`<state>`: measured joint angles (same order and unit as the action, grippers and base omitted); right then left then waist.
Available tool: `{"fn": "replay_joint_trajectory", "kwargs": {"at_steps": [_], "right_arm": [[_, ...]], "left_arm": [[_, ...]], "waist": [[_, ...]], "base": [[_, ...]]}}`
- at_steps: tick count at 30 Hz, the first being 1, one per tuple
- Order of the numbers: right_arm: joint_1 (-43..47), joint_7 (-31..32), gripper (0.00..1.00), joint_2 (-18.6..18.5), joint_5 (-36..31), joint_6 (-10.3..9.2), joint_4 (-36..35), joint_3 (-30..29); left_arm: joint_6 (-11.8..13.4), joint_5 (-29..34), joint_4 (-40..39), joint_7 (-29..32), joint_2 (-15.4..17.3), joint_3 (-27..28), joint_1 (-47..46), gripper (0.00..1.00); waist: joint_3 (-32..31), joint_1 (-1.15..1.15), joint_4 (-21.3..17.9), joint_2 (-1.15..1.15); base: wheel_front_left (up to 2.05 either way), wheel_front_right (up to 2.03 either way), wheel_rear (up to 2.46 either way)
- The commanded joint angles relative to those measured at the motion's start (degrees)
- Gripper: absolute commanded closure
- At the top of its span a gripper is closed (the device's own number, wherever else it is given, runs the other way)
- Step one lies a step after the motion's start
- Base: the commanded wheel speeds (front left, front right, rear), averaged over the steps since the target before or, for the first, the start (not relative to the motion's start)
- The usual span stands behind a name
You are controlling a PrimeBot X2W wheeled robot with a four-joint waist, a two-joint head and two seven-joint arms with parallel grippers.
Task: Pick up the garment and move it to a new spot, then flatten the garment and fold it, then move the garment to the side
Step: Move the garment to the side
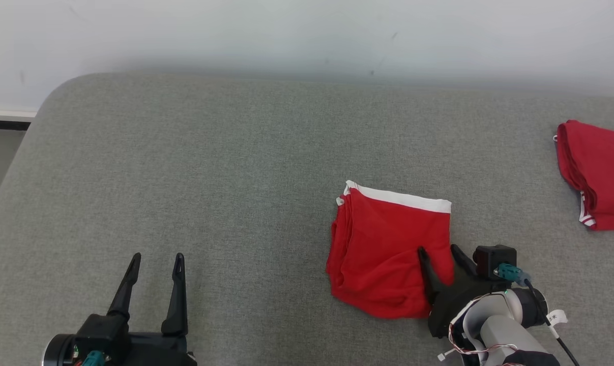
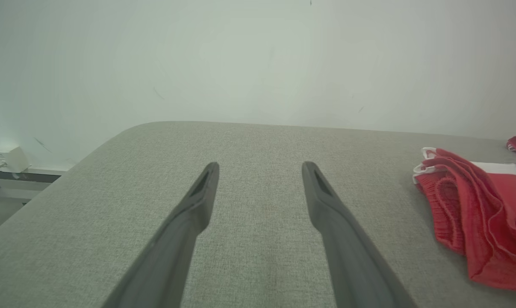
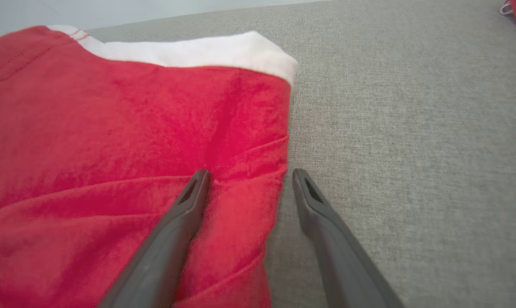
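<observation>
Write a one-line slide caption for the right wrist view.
Open right end effector straddles the edge of the folded red garment on a grey surface.

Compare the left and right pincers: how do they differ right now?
The left pincer hangs over the grey surface, apart from the folded red garment; the right pincer straddles that garment's right edge, one finger over cloth, one over the surface. The left points straight ahead; the right angles leftward. Both are open and hold nothing.
</observation>
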<state>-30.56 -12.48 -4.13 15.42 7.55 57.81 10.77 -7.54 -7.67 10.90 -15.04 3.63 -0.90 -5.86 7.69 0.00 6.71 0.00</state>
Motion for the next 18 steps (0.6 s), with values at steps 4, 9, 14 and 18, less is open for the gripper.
{"fn": "replay_joint_trajectory", "kwargs": {"at_steps": [4,9,14,18], "right_arm": [[-0.6,-0.2,1.00,0.7,2.4,-0.16,2.0,2.7],[-4.1,-0.7,1.00,-1.1,2.2,-0.16,1.5,7.2],[-10.0,0.7,1.00,-5.4,2.6,-0.16,0.1,14.2],[-14.4,2.5,1.00,-9.2,4.9,-0.16,-2.3,19.3]], "left_arm": [[0.1,-0.8,0.0,-0.2,-0.2,0.5,-0.5,0.00],[0.1,-0.8,-0.6,-0.2,-0.3,1.0,-0.9,0.00],[0.1,-0.9,-0.8,-0.2,0.3,0.5,-2.1,0.00],[0.1,-0.9,-1.6,-0.2,0.7,0.5,-3.4,0.00]], "waist": [[0.5,0.00,-0.5,0.00],[2.0,0.00,-1.6,0.00],[5.3,0.00,-4.7,0.00],[8.7,0.00,-7.5,0.00]], "base": [[0.00,0.00,0.00],[0.00,0.00,0.00],[0.00,0.00,0.00],[0.00,0.00,0.00]]}}
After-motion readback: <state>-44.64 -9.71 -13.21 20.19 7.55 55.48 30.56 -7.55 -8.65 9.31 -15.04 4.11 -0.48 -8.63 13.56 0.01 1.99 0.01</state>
